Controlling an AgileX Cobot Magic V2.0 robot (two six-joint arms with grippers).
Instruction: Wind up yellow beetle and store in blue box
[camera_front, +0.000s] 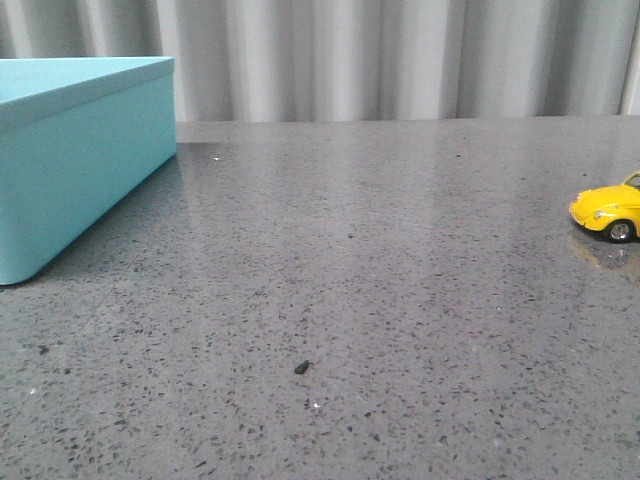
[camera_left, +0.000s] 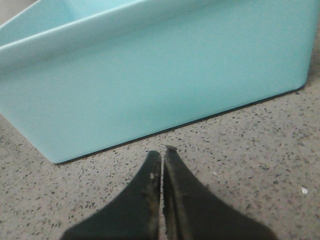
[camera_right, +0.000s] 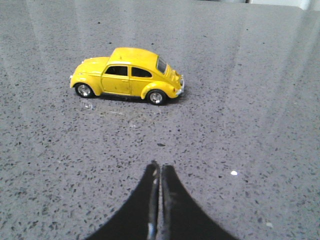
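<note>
The yellow beetle (camera_right: 127, 76) stands on its wheels near the table's (camera_front: 350, 300) right edge, well apart from the blue box (camera_front: 80, 160) at the far left corner. Small, rigid and glossy, it likely slips; pinching across its doors seems safest. The right pincer (camera_right: 160, 172) and left pincer (camera_left: 162, 157) are both pressed together, empty.
</note>
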